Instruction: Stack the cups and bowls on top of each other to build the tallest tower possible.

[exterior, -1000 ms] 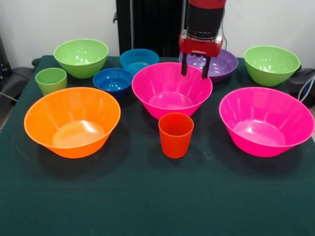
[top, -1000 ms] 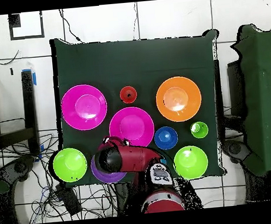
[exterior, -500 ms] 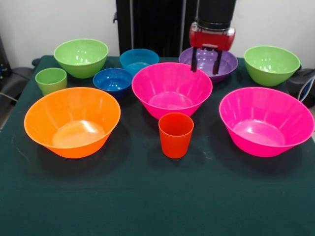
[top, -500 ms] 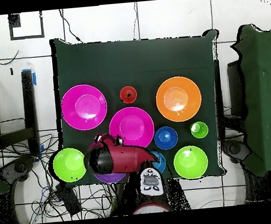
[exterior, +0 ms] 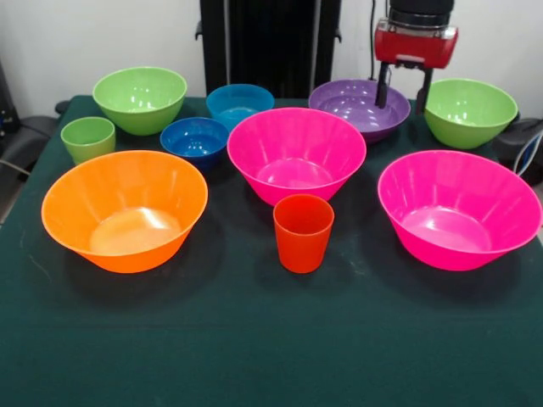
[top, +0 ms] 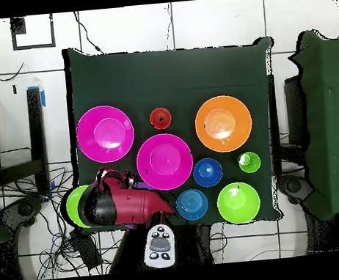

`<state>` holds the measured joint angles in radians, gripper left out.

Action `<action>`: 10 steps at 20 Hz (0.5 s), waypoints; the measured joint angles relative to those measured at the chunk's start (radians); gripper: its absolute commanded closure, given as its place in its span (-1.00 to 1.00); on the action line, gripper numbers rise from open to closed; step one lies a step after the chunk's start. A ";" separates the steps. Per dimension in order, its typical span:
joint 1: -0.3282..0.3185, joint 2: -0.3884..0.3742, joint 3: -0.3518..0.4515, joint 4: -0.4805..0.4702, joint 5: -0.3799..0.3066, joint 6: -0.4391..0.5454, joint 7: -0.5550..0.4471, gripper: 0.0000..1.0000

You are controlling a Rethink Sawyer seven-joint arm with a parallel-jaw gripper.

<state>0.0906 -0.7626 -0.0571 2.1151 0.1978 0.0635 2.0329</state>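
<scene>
My gripper (exterior: 400, 107) hangs open and empty over the gap between the purple bowl (exterior: 352, 108) and the right green bowl (exterior: 468, 112). All bowls and cups stand singly on the cloth, and no tower shows. In front are the large orange bowl (exterior: 125, 210), the orange-red cup (exterior: 303, 231) and two pink bowls (exterior: 295, 153) (exterior: 458, 208). Behind them are the light green cup (exterior: 87, 138), the dark blue bowl (exterior: 195, 138), the light blue bowl (exterior: 239, 103) and the left green bowl (exterior: 140, 97). Overhead, the arm (top: 130, 204) hides the purple bowl and part of a green bowl (top: 73, 204).
The dark green cloth (exterior: 254, 339) covers the table, with open cloth in front of the cup. A dark pillar (exterior: 254, 42) rises behind the table. A black object (exterior: 522, 140) sits off the table's right edge.
The gripper has swung from the middle pink bowl's far rim across the purple bowl to its right side, by the green bowl. No bowl or cup has moved.
</scene>
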 measured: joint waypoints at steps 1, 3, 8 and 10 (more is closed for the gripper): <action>0.007 -0.002 -0.002 0.003 0.010 0.000 0.016 -1.00; 0.028 -0.003 -0.014 0.013 0.040 -0.001 0.061 -1.00; 0.044 0.002 -0.025 0.037 0.080 0.000 0.143 -1.00; 0.044 0.008 -0.031 0.047 0.087 0.000 0.170 -1.00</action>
<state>0.1346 -0.7547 -0.0881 2.1622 0.2852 0.0631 2.2032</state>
